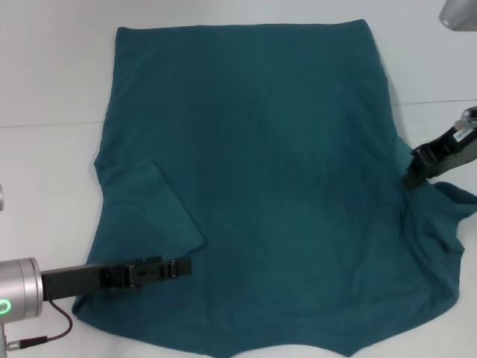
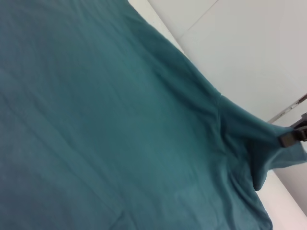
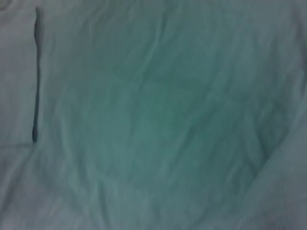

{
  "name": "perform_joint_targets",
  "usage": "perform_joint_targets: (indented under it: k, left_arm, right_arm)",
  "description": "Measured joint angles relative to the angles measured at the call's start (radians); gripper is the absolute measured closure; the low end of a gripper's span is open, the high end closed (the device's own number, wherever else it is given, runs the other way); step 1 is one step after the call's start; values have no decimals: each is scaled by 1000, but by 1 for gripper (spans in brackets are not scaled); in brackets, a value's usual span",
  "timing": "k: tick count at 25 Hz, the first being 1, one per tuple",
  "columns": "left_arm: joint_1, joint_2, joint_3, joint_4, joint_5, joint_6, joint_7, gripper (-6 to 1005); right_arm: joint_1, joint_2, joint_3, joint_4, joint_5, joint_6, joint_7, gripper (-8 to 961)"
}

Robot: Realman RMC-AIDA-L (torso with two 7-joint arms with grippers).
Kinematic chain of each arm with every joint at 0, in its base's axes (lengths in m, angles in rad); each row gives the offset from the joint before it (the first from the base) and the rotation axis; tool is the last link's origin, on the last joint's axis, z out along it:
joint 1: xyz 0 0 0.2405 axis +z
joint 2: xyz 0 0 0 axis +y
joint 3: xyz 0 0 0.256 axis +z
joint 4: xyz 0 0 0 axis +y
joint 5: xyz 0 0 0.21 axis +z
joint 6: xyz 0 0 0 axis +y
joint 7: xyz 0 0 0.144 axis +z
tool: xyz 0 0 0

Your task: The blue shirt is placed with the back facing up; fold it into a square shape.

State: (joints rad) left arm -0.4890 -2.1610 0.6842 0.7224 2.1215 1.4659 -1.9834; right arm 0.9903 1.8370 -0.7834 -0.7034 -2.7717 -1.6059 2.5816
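The blue shirt (image 1: 261, 164) lies spread on the white table, plain side up. Its left sleeve (image 1: 149, 209) is folded in over the body. My left gripper (image 1: 182, 265) hovers low over the shirt's near left corner, pointing right. My right gripper (image 1: 411, 179) is at the shirt's right sleeve, shut on the cloth, which bunches and rises toward it. The left wrist view shows the shirt (image 2: 120, 120) pulled up into a peak at the right gripper (image 2: 287, 140). The right wrist view is filled by the shirt (image 3: 153, 120), with a hem edge (image 3: 35, 76).
The white table (image 1: 52, 74) surrounds the shirt on the left, far side and right. A seam line runs across the table (image 1: 45, 125). A grey object (image 1: 458, 13) sits at the top right corner.
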Motion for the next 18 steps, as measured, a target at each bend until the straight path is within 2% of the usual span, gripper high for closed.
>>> perform_joint_targets:
  k: [4, 18]
  left_arm:
    - [0, 0, 0, 0, 0, -2, -1, 95]
    - [-3, 0, 0, 0, 0, -7, -2, 94]
  right_arm:
    - [0, 19, -1, 14, 1, 72, 61, 934]
    - [-12, 53, -54, 96, -54, 351, 232, 915]
